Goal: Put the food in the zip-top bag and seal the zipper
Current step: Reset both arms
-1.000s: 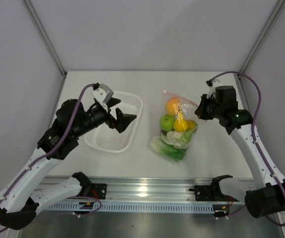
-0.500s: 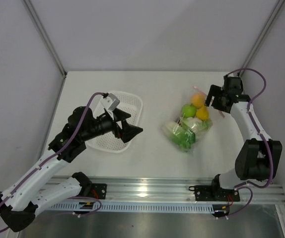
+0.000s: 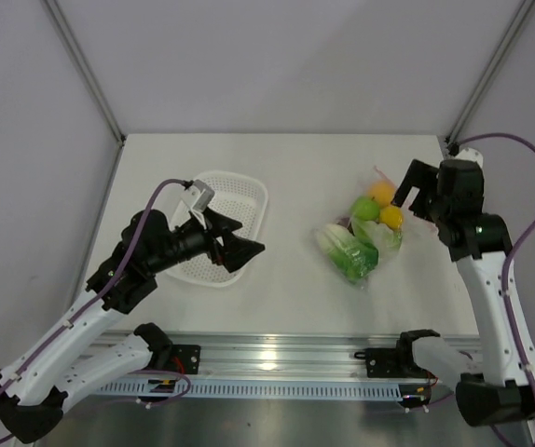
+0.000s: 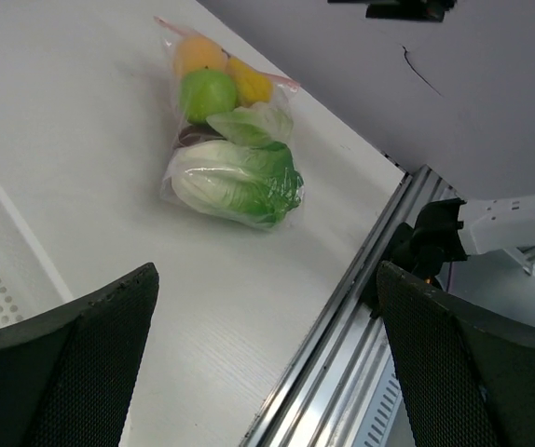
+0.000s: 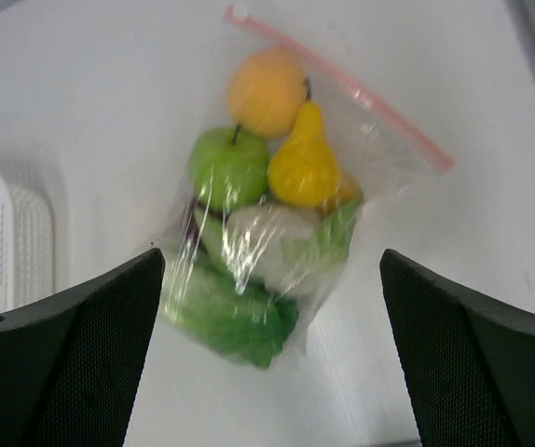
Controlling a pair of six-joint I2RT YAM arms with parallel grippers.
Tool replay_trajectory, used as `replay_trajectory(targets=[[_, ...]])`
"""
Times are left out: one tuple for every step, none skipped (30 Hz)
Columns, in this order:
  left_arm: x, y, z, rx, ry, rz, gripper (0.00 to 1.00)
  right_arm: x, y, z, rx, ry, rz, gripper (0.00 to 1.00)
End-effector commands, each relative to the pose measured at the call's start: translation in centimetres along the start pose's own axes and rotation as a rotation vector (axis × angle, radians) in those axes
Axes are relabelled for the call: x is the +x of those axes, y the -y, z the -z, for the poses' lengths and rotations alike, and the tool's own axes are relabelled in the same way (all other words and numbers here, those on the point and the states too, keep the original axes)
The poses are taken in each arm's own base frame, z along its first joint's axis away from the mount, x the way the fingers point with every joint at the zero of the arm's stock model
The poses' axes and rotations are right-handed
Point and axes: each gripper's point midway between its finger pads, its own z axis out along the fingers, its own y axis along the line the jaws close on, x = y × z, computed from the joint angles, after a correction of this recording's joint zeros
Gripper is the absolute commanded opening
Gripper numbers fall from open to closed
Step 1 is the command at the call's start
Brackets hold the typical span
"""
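the zip-top bag (image 3: 365,233) lies flat on the right half of the worktop (image 3: 295,168) with the food inside: an orange fruit (image 5: 266,91), a yellow pear (image 5: 305,168), a green apple (image 5: 228,168) and lettuce (image 5: 235,317). its pink zipper (image 5: 342,88) runs along the far end. the right fingers (image 5: 62,363) stand wide apart over it, holding nothing. the left fingers (image 4: 72,372), also spread and empty, hover by the white basket (image 3: 240,191).

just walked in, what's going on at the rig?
The food sits inside the bag, which lies on the table to the right of the basket. Neither arm holds anything: the right claw hangs open at the bag's zipper end, and the left claw is open by the basket. The zipper looks flat, but whether it is fully sealed is hard to tell.
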Motion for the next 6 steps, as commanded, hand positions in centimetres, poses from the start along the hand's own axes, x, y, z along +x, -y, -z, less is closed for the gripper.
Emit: replay_trajectory(targets=[[0.9, 0.0, 0.3, -0.003, 0.015, 0.084, 1.0, 7.0, -0.7, 2.3, -0.039, -0.172, -0.028, 0.99], [1.0, 0.1, 0.4, 0.0, 0.02, 0.096, 0.99, 7.9, -1.1, 2.9, -0.056, -0.179, -0.03, 1.0], [1.2, 0.2, 0.4, 0.001, 0.021, 0.128, 0.99, 9.2, -2.1, 3.7, -0.095, -0.195, -0.012, 1.0], [1.9, 0.0, 0.5, 0.002, 0.021, 0.145, 0.99, 10.9, -2.2, 3.7, -0.107, -0.219, -0.014, 1.0], [2.0, 0.1, 0.6, 0.009, 0.024, 0.158, 1.0, 11.2, -2.7, 4.7, -0.149, -0.207, -0.044, 0.99], [3.1, 0.0, 0.5, 0.015, 0.01, 0.192, 1.0, 11.9, -3.7, 5.4, -0.206, -0.218, -0.031, 1.0]])
